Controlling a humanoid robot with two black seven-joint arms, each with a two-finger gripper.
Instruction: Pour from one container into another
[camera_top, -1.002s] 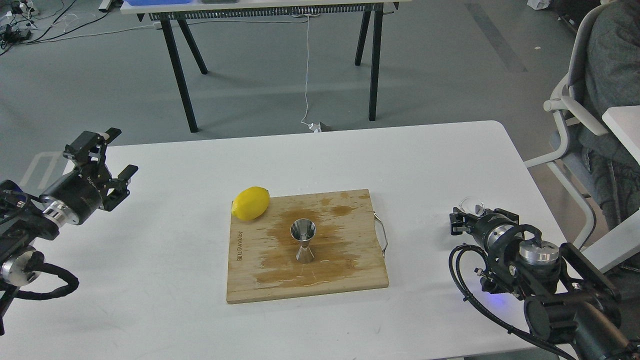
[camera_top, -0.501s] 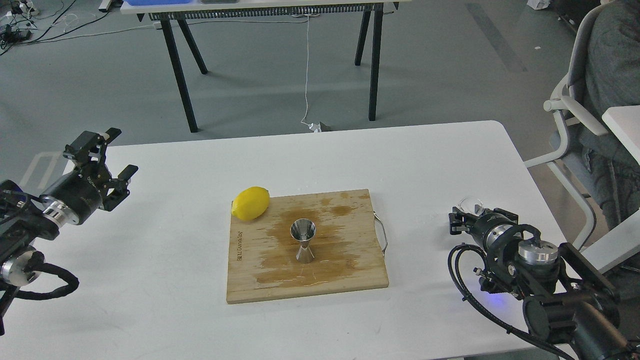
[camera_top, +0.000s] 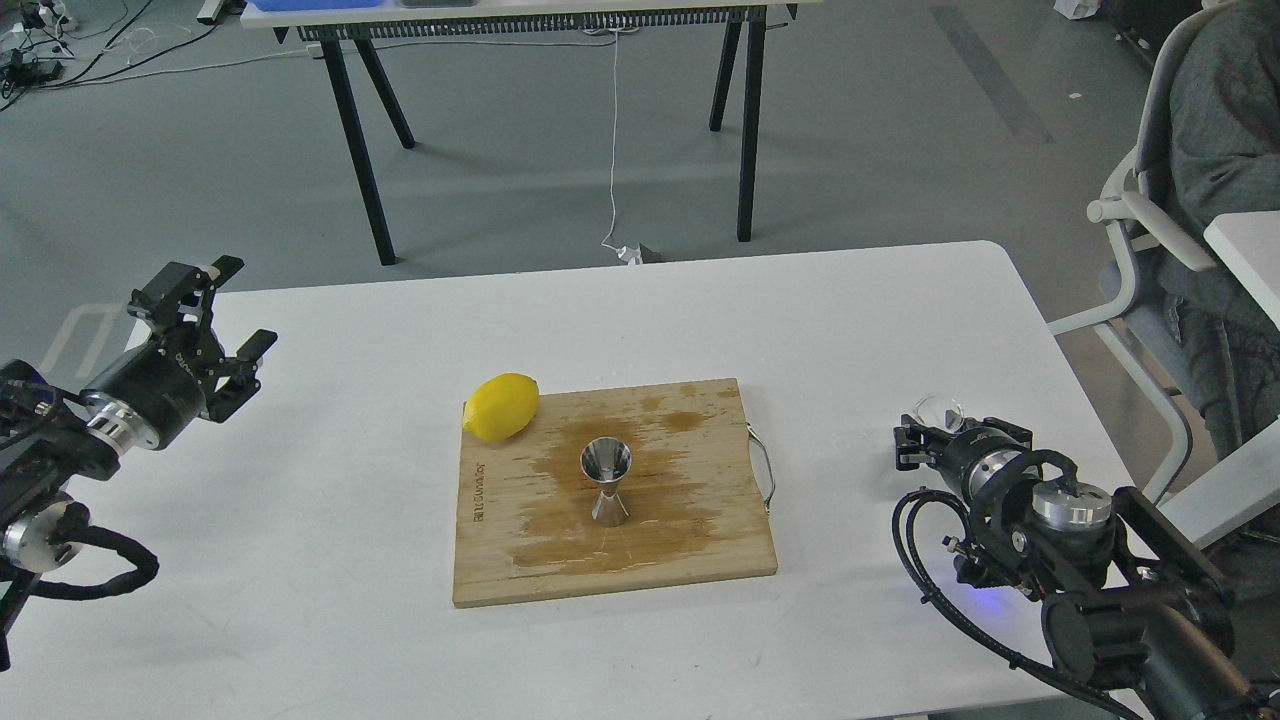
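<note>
White rectangular table, rounded corners. At centre, pale wooden cutting board, stained darker in patches, metal wire handle at right edge. Upright on board's middle: shiny stainless-steel hourglass jigger, open cone upward. Yellow lemon at board's far-left corner, overlapping its edge. Left black two-finger gripper above table's left edge, fingers spread apart, holding nothing. Right black gripper near table's right edge, fingers indistinct; small clear glass cup at its tip, grip unclear. Beyond: grey floor, black-legged table, white chair.

lemon: touching board's far-left corner | cutting board: stained | table: white
</note>
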